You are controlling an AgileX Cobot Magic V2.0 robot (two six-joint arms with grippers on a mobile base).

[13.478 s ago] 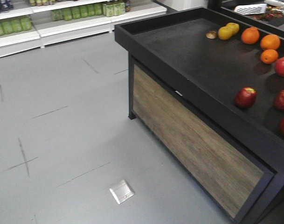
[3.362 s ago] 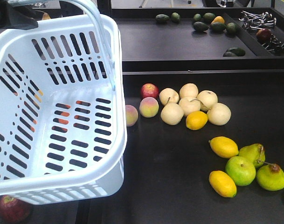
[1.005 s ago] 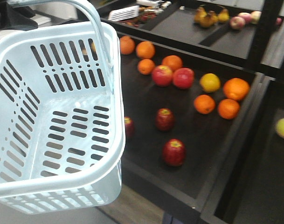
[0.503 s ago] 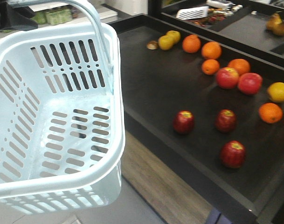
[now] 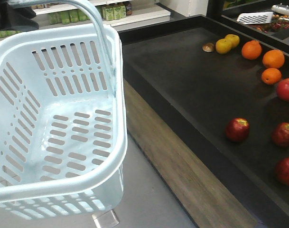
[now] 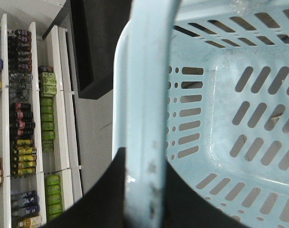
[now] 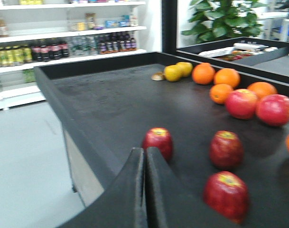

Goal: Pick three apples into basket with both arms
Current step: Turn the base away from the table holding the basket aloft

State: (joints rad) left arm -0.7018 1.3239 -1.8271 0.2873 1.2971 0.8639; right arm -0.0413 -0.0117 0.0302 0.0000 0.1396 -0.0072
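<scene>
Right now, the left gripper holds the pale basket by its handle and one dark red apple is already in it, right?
Not quite. The left gripper does hold the basket by its handle, but the basket is empty, as the front-facing view shows; the three dark apples lie on the black display table.

The basket moves away from the apples
They now sit farther right of the left gripper (image 6: 144, 199); floor (image 5: 146, 192) shows under its basket (image 5: 63, 183).
</scene>
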